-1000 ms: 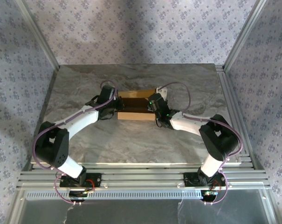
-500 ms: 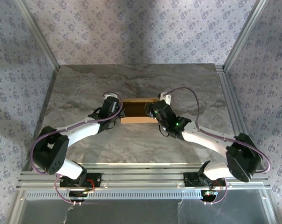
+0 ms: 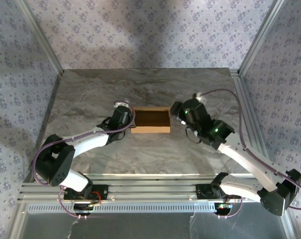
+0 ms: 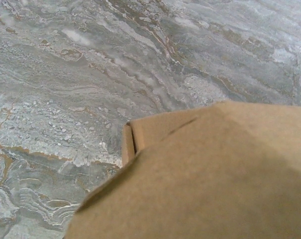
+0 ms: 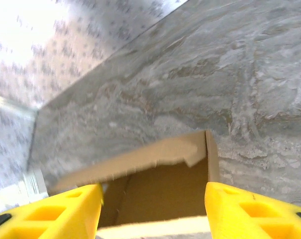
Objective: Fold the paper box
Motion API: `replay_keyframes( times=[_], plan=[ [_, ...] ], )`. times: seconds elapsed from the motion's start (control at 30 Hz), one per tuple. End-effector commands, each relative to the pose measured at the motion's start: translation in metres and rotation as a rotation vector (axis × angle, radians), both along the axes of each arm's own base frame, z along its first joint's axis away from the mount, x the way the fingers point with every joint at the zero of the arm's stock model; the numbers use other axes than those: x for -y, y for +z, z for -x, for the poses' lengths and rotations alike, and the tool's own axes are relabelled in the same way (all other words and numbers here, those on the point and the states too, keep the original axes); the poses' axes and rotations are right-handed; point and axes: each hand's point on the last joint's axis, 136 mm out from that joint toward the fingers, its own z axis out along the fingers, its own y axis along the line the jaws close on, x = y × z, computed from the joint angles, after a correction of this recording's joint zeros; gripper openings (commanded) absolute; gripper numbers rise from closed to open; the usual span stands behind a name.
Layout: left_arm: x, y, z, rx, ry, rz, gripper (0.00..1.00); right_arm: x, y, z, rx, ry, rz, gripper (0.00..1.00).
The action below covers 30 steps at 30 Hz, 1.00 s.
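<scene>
One arm has backed off: the right claw [image 5: 152,199], spread open, is raised well above the desk, beside the paper box [image 3: 150,121]; whether the left claw [image 3: 129,119] opposite grips cannot be told.

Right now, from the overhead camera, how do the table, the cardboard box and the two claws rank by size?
1. Largest by far: the table.
2. Next: the cardboard box.
3. Smallest: the left claw and the right claw. Both are smaller than the box and too alike to rank; the right one may sit nearer the camera.
</scene>
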Motion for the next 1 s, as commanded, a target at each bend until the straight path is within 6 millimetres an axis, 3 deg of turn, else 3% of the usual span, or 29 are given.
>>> replay_keyframes(
  times=[0.0,0.1,0.3,0.5,0.63,0.8,0.97],
  plan=[
    [-0.005,-0.027,0.017,-0.068,-0.028,-0.089,0.0,0.009,-0.036,0.009,-0.298,-0.098,-0.148,0.58],
    [-0.005,-0.027,0.019,-0.066,-0.032,-0.104,0.0,-0.003,-0.049,0.007,-0.416,-0.137,-0.27,0.57],
    [-0.001,-0.036,0.026,-0.072,-0.045,-0.13,0.0,-0.031,-0.054,-0.015,-0.522,-0.159,-0.496,0.57],
    [0.002,-0.037,0.03,-0.069,-0.053,-0.147,0.0,-0.061,-0.07,-0.001,-0.65,-0.203,-0.573,0.56],
    [0.003,-0.036,0.03,-0.067,-0.058,-0.151,0.0,-0.077,-0.083,-0.007,-0.654,-0.199,-0.623,0.47],
    [0.004,-0.037,0.03,-0.07,-0.062,-0.153,0.0,-0.084,-0.102,-0.006,-0.7,-0.187,-0.586,0.39],
    [0.003,-0.041,0.031,-0.08,-0.061,-0.156,0.0,-0.078,-0.117,0.0,-0.702,-0.209,-0.556,0.31]
  ],
)
